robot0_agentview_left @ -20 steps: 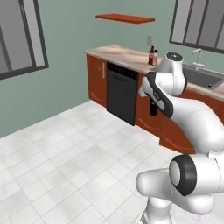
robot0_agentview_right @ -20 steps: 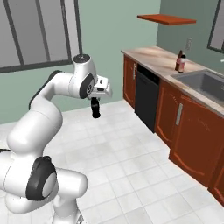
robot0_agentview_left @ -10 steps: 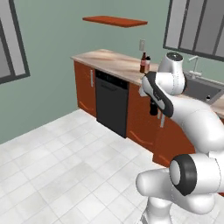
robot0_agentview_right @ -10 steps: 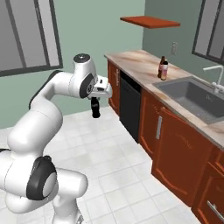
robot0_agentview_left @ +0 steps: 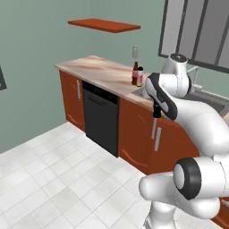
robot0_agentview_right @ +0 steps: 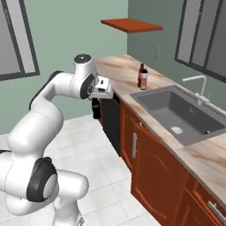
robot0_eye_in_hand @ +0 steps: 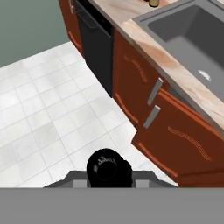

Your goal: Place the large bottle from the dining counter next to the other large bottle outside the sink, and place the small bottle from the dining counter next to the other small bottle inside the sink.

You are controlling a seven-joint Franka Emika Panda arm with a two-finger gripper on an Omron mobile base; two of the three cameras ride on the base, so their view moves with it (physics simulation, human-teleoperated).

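My gripper (robot0_agentview_right: 95, 104) is shut on the small bottle (robot0_agentview_right: 95, 110), a short black bottle hanging upright above the floor in front of the cabinets. In the left base view the gripper (robot0_agentview_left: 156, 106) holds the small bottle (robot0_agentview_left: 156, 110) level with the cabinet doors. Its dark round end (robot0_eye_in_hand: 108, 168) sits between the fingertips in the hand view. The other large bottle (robot0_agentview_right: 141, 77), brown with a red label, stands on the worktop left of the sink (robot0_agentview_right: 164, 106). The large bottle (robot0_agentview_right: 145, 80), pink and yellow, stands beside it. The dining counter is out of view.
A curved silver tap (robot0_agentview_right: 197, 86) rises behind the sink. A black dishwasher (robot0_agentview_left: 100, 118) sits under the worktop between wooden cabinet doors (robot0_agentview_right: 152, 176). A red-brown shelf (robot0_agentview_left: 105, 25) hangs on the wall above. Tiled floor (robot0_agentview_left: 53, 174) spreads to the left.
The base has driven, so the whole scene has shifted: worktop, dishwasher and sink now lie closer. The gripper has stayed shut on the small bottle.
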